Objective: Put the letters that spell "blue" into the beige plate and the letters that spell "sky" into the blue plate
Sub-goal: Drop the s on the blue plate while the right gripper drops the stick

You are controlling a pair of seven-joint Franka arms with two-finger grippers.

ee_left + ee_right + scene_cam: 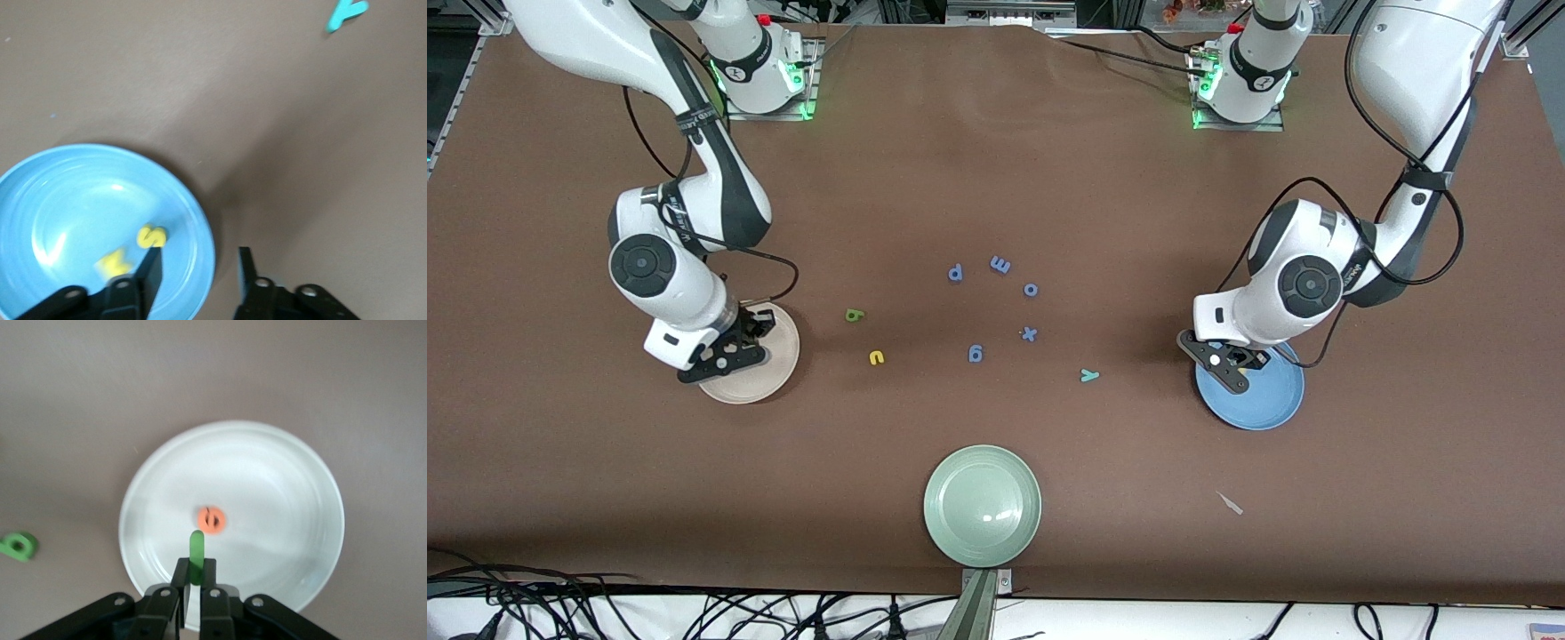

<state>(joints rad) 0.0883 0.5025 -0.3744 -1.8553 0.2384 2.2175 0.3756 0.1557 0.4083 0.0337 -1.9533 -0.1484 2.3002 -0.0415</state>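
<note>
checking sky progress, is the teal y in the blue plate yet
Out. The teal y lies on the table, apart from the blue plate, toward the table's middle.

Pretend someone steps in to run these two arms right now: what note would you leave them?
Right gripper: over the beige plate, shut on the green l. The orange e lies in that plate.
Left gripper: open, at the blue plate's rim. The yellow s and yellow k are in that plate.
On the table between the plates: green b, yellow u, teal y.
Done: e, s, k.
Left: drop l; bring b and u to beige, y to blue. Leave the blue letters alone.
</note>
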